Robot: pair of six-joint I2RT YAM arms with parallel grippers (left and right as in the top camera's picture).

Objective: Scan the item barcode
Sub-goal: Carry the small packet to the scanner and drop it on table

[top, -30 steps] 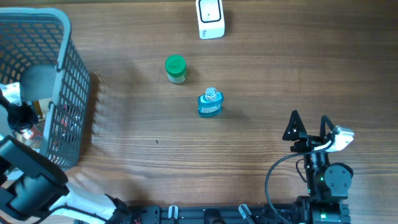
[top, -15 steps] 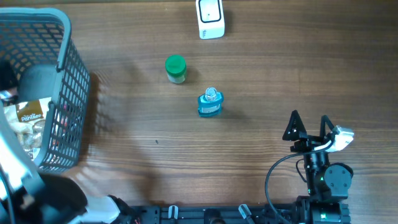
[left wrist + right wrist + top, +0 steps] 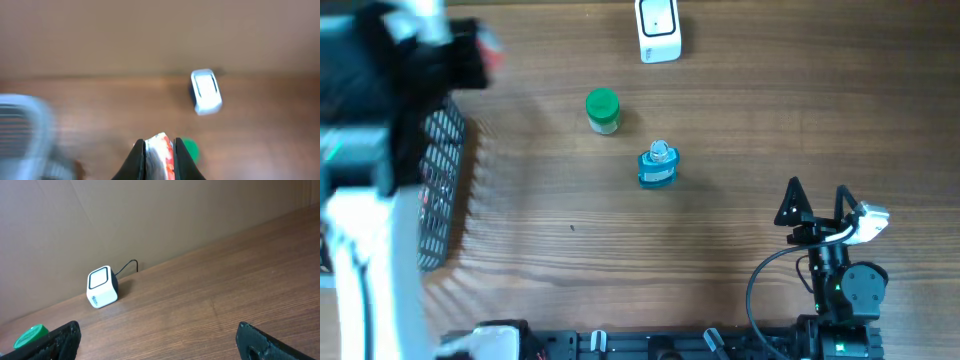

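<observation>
1. The left arm (image 3: 365, 150) fills the upper left of the overhead view, blurred, and it covers most of the grey basket (image 3: 442, 190) at the left edge.
2. In the left wrist view, the left fingers (image 3: 136, 162) sit at the bottom centre of the frame. They are pressed in on the item (image 3: 161, 155), a thin red-and-white thing pinched between them.
3. The item is too smeared to tell what it is, and no barcode can be made out.
4. From overhead, the item (image 3: 490, 45) is a reddish blur at the tip of the left fingers (image 3: 465, 55), up in the air at the upper left, well apart from the scanner.
5. The scanner (image 3: 658, 28) is a white block at the top centre of the tabletop (image 3: 770, 100). In the left wrist view, the scanner (image 3: 206, 91) lies up and to the right of the pinched item.
6. A green-lidded jar (image 3: 602, 108) stands below and left of the scanner. A blue bottle (image 3: 658, 165) stands just below and right of the jar, with a gap between them.
7. At the lower right of the overhead view, the right fingers (image 3: 791, 205) are spread wide and hold nothing.
8. The right wrist view agrees: the right fingers (image 3: 60, 340) stand far apart at the two bottom corners, with bare wood between them. The scanner (image 3: 102, 287) is off to the left against the wall.
</observation>
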